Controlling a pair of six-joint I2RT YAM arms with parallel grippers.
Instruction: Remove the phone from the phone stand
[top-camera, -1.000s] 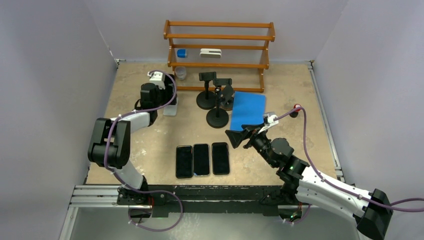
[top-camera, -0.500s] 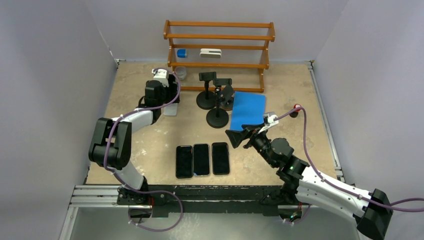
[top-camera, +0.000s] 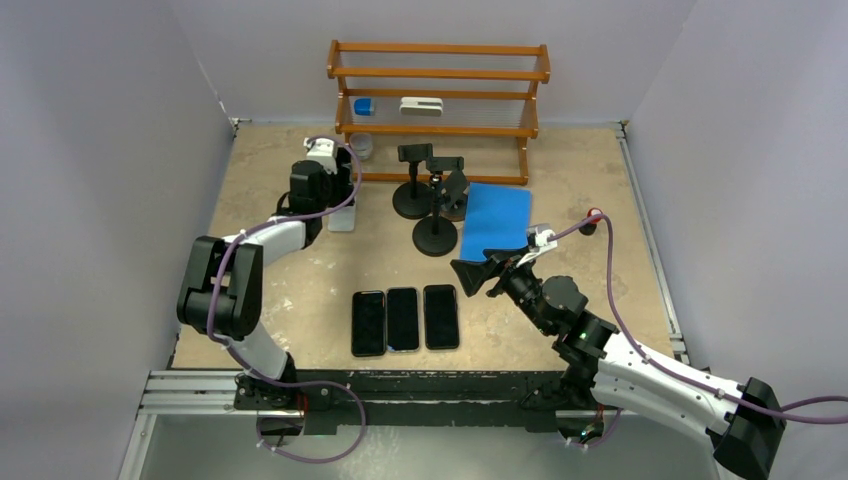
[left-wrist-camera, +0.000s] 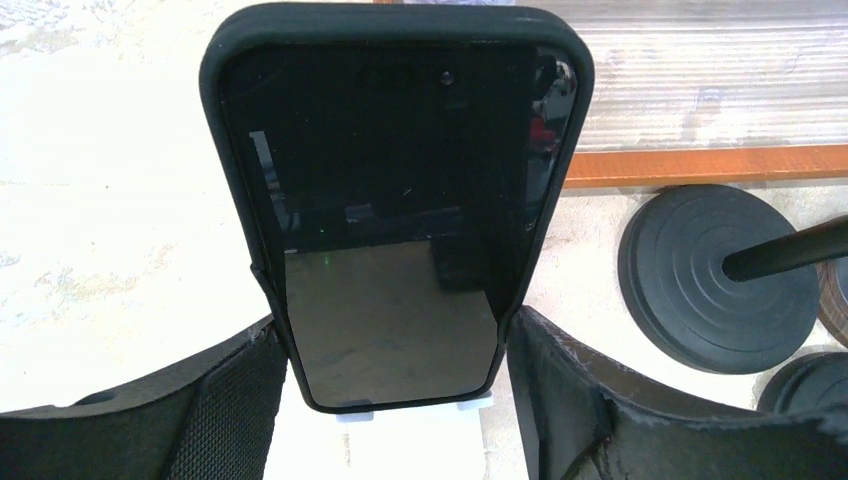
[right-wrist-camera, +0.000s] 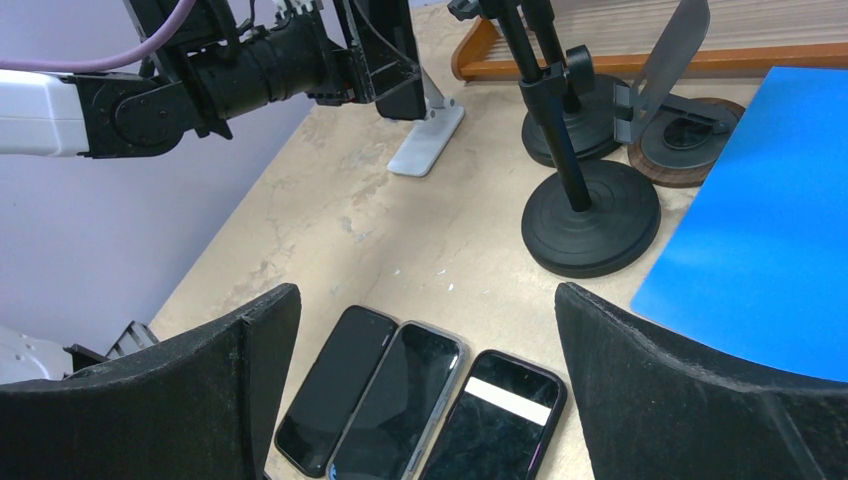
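Note:
The phone (left-wrist-camera: 400, 200), dark-screened in a black case, stands upright with its lower edge on the lip of the white phone stand (left-wrist-camera: 415, 418). My left gripper (left-wrist-camera: 392, 330) has a finger pressed against each long side of the phone's lower half, so it is shut on it. From above, the left gripper (top-camera: 338, 192) covers the phone over the white stand (top-camera: 341, 218). The right wrist view shows that phone (right-wrist-camera: 397, 70) leaning on the stand (right-wrist-camera: 428, 140). My right gripper (top-camera: 470, 275) hangs wide open and holds nothing.
Three phones (top-camera: 404, 318) lie flat side by side near the front. Black round-based stands (top-camera: 435, 238) and a brown disc stand (right-wrist-camera: 690, 135) are right of the white stand, with a blue mat (top-camera: 496, 220) beside them. A wooden rack (top-camera: 437, 90) lines the back wall.
The left arm shifted slightly toward the back, to the stand, and its fingers came in against the phone's sides. The right arm has stayed still.

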